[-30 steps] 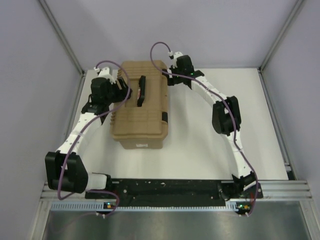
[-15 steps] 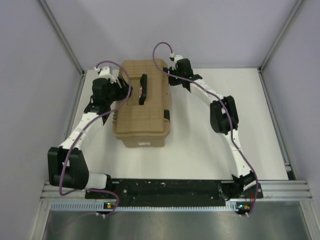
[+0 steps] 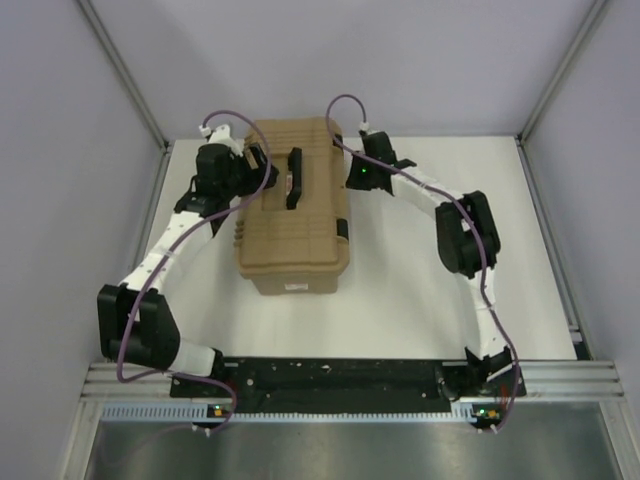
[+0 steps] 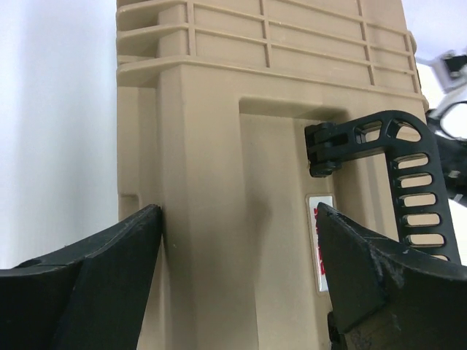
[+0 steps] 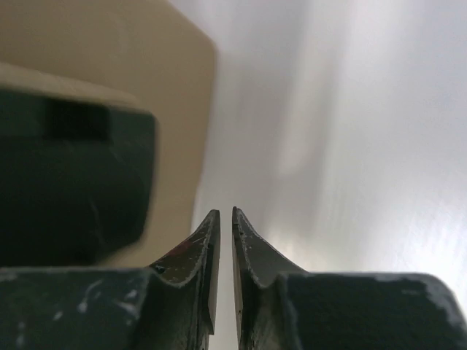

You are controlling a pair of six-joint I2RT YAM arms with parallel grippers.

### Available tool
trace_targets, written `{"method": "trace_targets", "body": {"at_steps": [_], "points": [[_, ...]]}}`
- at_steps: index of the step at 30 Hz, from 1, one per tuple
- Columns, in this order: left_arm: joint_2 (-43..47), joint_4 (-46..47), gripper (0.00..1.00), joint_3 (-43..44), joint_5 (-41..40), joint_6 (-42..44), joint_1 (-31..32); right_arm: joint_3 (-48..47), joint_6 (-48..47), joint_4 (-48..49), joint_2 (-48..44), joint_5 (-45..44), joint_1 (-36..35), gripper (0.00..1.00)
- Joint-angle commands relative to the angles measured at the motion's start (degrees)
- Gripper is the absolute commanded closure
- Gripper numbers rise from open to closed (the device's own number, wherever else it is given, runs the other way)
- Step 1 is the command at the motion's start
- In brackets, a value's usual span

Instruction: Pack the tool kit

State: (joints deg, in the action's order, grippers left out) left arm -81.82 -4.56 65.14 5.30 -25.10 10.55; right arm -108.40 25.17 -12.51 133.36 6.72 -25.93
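White table point(image 3: 410, 300), grey walls point(image 3: 420, 60), tan toolbox point(image 3: 292, 235); left claw point(image 4: 239, 215) spread wide, right claw point(image 5: 221, 213) pinched shut

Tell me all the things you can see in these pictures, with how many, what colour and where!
toolbox: one, tan, lid shut, on the table toward the far left
handle: one, black, on top of the toolbox
latch: one in clear view, black, on the toolbox's right side
sticker: one, white with red, on the toolbox's lid, beside the handle
table: one, white
cables: two, purple, one looping up near each gripper
left gripper: one, black, open, fingers astride the toolbox's left edge
right gripper: one, black, shut, beside the toolbox's far right side
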Motion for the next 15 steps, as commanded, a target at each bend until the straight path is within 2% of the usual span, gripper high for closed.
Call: {"method": "trace_targets", "body": {"at_steps": [1, 4, 9, 10, 15], "points": [[2.19, -6.43, 0.10, 7.44, 1.31, -2.76, 4.31, 8.27, 2.61, -3.29, -18.28, -6.45, 6.76, 0.74], [5.17, -8.97, 0.02, 9.91, -1.69, -1.62, 4.31, 18.10, 1.03, -4.19, -28.73, -9.26, 9.93, 0.44], [12.98, -16.52, 0.01, 8.96, -4.69, -0.39, 4.31, 30.43, -4.24, -8.39, -46.14, -13.22, 10.99, 0.04], [14.74, -18.54, 0.02, 8.43, -7.12, -0.47, 4.31, 32.09, -4.77, -10.23, -48.96, -14.01, 11.08, 0.01], [26.77, -33.82, 0.02, 5.61, -8.55, -0.04, 4.31, 37.73, -7.24, -19.54, -66.44, -15.60, 12.22, 0.01]]}}
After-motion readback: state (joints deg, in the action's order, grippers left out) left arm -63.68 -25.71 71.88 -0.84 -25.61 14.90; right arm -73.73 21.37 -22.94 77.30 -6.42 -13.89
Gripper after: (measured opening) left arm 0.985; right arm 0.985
